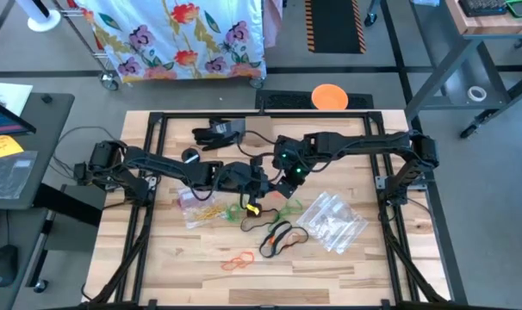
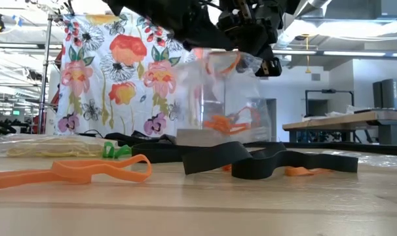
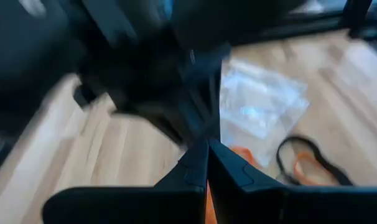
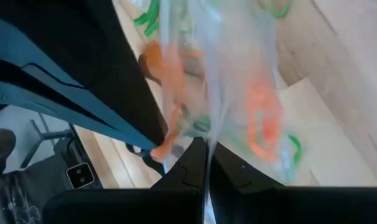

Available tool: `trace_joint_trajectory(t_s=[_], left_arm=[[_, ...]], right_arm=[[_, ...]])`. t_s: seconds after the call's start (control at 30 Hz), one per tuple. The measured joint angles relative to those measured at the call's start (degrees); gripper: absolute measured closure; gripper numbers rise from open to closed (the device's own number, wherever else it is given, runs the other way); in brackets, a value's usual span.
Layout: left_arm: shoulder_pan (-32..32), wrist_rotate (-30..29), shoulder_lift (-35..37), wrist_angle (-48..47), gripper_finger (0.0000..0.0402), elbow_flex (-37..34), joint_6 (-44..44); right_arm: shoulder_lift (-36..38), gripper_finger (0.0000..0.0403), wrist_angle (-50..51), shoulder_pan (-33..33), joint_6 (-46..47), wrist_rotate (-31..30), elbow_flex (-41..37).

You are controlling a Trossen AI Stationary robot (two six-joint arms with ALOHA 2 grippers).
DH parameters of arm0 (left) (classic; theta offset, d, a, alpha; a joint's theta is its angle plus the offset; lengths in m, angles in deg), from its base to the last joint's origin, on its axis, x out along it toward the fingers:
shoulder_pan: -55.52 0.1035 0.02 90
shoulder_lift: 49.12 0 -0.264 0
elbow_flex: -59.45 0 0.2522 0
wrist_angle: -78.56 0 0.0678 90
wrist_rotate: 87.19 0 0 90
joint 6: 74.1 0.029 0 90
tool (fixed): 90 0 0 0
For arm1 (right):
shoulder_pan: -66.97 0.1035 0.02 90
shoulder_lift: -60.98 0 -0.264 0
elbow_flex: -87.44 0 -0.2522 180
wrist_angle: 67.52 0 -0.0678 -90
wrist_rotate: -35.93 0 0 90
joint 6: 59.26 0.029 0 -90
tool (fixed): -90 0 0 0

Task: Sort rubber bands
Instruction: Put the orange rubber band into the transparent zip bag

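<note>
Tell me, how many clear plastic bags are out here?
3 at least: a hanging bag pinched by the right gripper, a flat bag of yellow bands at left, and a crumpled heap at right that may hide more.

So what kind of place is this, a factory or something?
More likely a lab or workshop: a wooden table in a metal frame, workbenches behind, and a rolling rack with floral cloth.
</note>
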Motion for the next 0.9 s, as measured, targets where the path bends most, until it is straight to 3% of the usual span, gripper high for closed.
trace_joint_trajectory(t_s=[0.43, 0.67, 0.9], left_arm=[[-0.05, -3.83, 1.07, -2.56, 0.0402, 0.0, 0.59], [-2.52, -11.25, 6.81, -6.0, 0.0401, 0.0, 1.61], [-4.31, -1.3, 7.88, -12.8, 0.0401, -0.02, -2.45]], right_arm=[[0.0, 0.0397, 1.04, 0.76, -0.18, 0.51, 0.0], [0.0, 0.0397, 1.66, 0.66, -0.69, 0.78, 0.0], [0.0, 0.0397, 1.68, 0.68, -1.75, 0.78, 0.0]])
